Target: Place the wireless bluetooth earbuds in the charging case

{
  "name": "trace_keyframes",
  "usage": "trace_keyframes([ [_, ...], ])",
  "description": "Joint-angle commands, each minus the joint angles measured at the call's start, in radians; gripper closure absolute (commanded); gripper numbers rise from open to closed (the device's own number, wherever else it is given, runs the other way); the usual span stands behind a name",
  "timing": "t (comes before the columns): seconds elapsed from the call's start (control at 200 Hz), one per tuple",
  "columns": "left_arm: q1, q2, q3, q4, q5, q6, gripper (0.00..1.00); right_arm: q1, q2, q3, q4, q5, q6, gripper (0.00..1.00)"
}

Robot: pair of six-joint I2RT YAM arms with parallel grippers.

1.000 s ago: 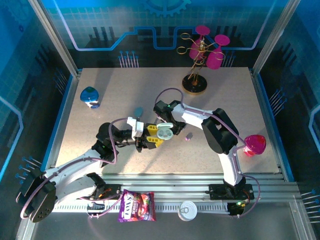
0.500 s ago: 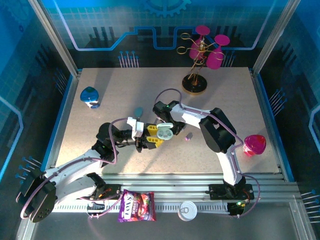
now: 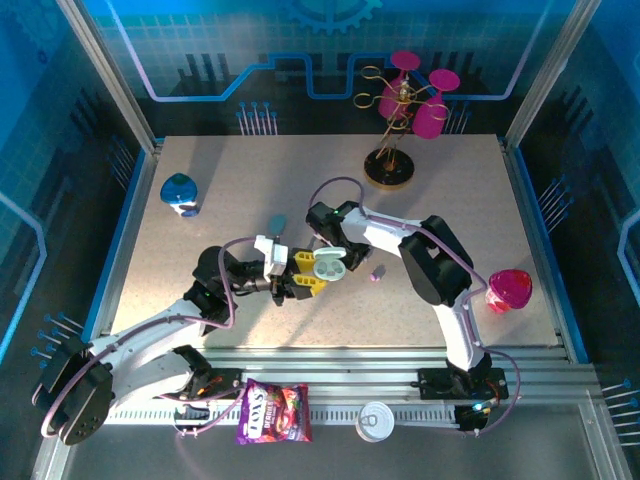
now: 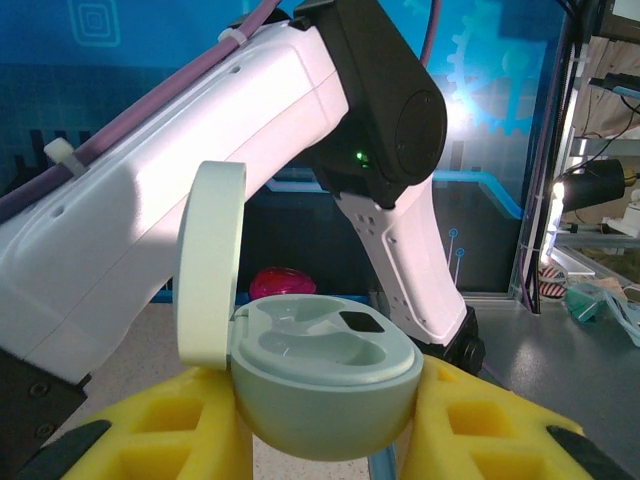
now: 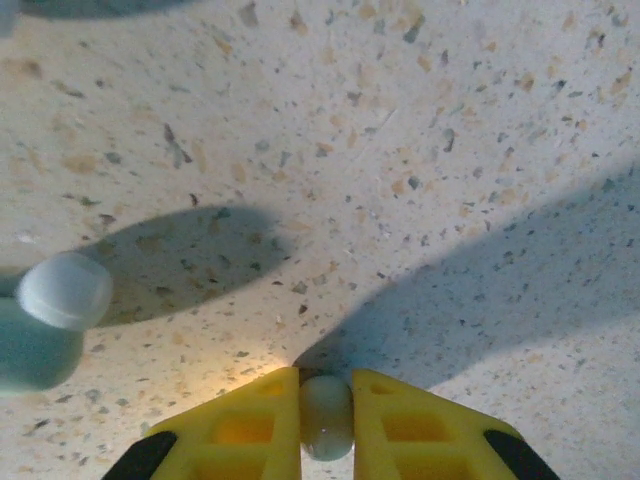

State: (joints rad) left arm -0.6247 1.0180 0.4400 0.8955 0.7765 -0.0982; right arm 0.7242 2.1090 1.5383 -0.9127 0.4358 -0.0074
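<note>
My left gripper [image 4: 325, 425] is shut on the mint charging case [image 4: 325, 385], its yellow fingers [image 4: 170, 425] pressing both sides. The case sits upright with its lid [image 4: 208, 265] swung open, and both wells look bare. From above, the case [image 3: 328, 265] hangs over mid-table at the left gripper [image 3: 313, 273]. My right gripper [image 5: 326, 425] is shut on a whitish mint earbud [image 5: 326, 415], low over the table just behind the case [image 5: 40, 330]. The right gripper [image 3: 338, 246] points down there. A pink-purple earbud [image 3: 377, 273] lies on the table to the right.
A small light blue piece [image 3: 277, 222] lies behind the left gripper. A blue case [image 3: 180, 193] stands far left and a pink case [image 3: 510, 288] at the right edge. The gold stand with magenta glasses [image 3: 395, 120] is at the back. A snack bag [image 3: 273, 412] and a white lid [image 3: 378, 420] lie on the front rail.
The right gripper's jaws have narrowed onto the mint earbud. The left arm and the case have stayed put.
</note>
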Motion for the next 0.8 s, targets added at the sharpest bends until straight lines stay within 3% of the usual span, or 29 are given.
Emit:
trace_keyframes([
  [0.0, -0.003, -0.009, -0.013, 0.025, -0.022, 0.011, 0.77, -0.038, -0.117, -0.066, 0.059, -0.123, 0.04, 0.85],
  [0.11, -0.001, -0.004, -0.014, 0.032, -0.025, 0.005, 0.76, -0.111, -0.25, -0.165, 0.143, -0.274, 0.122, 0.82],
  [0.22, 0.006, 0.006, -0.011, 0.052, -0.019, -0.023, 0.76, -0.208, -0.384, -0.276, 0.226, -0.531, 0.216, 0.83],
  [0.37, 0.012, 0.007, -0.009, 0.058, -0.015, -0.038, 0.76, -0.293, -0.518, -0.402, 0.322, -0.791, 0.328, 0.84],
  [0.52, 0.017, 0.002, -0.01, 0.059, -0.017, -0.048, 0.76, -0.379, -0.631, -0.557, 0.525, -1.07, 0.511, 0.87],
  [0.795, 0.019, -0.008, -0.013, 0.045, -0.015, -0.045, 0.76, -0.452, -0.695, -0.707, 0.74, -1.277, 0.769, 0.85],
])
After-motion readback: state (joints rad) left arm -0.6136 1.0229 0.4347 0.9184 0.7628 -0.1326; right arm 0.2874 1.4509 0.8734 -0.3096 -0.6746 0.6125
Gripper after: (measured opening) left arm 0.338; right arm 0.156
